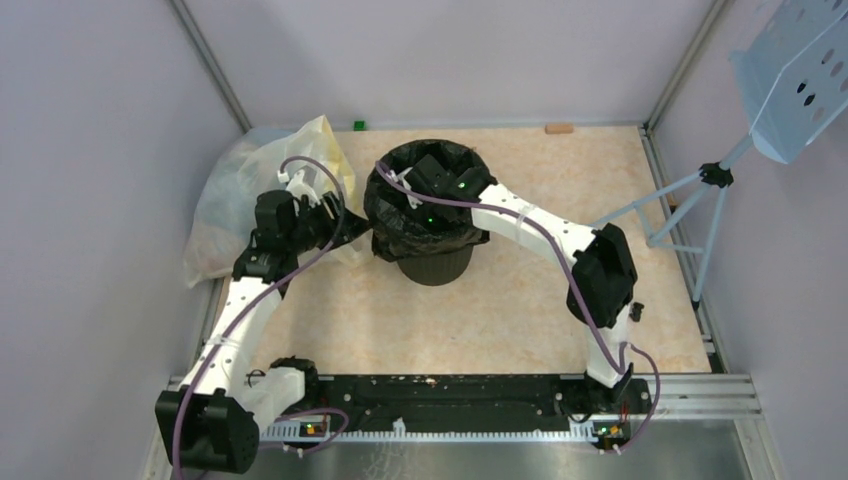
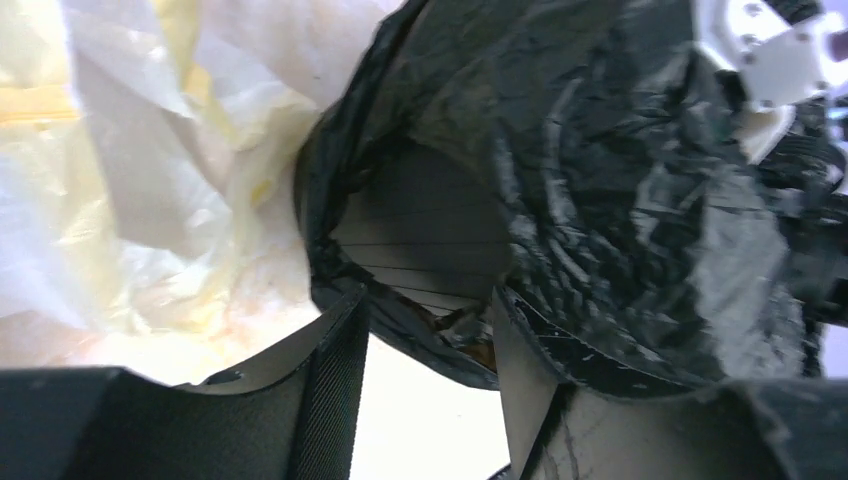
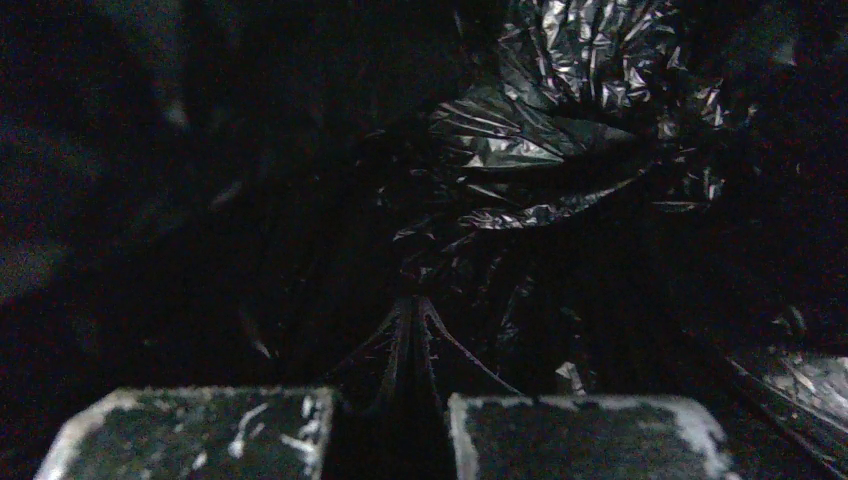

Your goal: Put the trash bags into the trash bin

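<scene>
just ahead of the left tool (image 2: 425, 345) stands the trash bin (image 1: 436, 266), upright on the table (image 1: 520, 310). its long axis is vertical, its mouth faces up and its narrower base is down. the black trash bag (image 1: 395, 222) is spread over the bin's mouth. its crinkled, glossy plastic is folded outward over the rim and hangs part of the way down the outer wall. below the bag's hem a patch of the bin's ribbed side shows bare.

the left tool sits at the side of the bin, level with that hem. its two fingers are parted with a clear gap between them. the edge of the bag lies just beyond the fingertips, and nothing can be seen clamped between them. to the tool's left, touching the bagged bin, bulges a pale yellow bag (image 1: 240, 200) with things inside.

the right tool (image 3: 432, 410) reaches down from above into the bin's mouth, surrounded by dark folds of the bag. its fingers are closed together, and pleats of black plastic gather tightly into the narrow slit between them, so it is pinching a fold of the bag inside the bin.
</scene>
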You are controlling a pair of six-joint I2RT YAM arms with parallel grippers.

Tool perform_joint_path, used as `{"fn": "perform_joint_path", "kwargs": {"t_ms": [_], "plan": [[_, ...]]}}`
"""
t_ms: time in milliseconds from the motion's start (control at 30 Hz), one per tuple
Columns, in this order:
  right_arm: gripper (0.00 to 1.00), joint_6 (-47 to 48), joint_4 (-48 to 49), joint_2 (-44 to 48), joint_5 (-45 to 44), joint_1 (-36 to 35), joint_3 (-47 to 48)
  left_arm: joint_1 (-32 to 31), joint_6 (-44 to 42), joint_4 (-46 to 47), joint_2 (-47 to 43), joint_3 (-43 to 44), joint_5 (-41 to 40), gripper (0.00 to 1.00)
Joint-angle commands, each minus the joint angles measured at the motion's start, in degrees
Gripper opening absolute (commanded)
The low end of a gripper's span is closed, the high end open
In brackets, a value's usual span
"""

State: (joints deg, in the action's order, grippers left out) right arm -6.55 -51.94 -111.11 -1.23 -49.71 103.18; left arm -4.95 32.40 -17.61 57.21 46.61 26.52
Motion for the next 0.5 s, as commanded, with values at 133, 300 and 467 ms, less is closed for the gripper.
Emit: {"fn": "perform_joint_path", "kwargs": {"t_ms": [133, 300, 467], "plan": [[0.0, -0.21, 1.38, -1.79, 6.45, 1.63, -0.17, 0.2, 8.86, 16.47, 2.03, -2.92, 16.18, 0.48], [0.0, -0.24, 0.32, -4.29, 7.25, 2.98, 0.07, 0.2, 9.63, 17.19, 5.94, -2.75, 18.17, 0.45], [0.0, -0.36, 2.11, -5.1, 8.53, 4.27, -2.16, 0.2, 9.25, 20.41, 9.85, -2.6, 20.61, 0.43]]}}
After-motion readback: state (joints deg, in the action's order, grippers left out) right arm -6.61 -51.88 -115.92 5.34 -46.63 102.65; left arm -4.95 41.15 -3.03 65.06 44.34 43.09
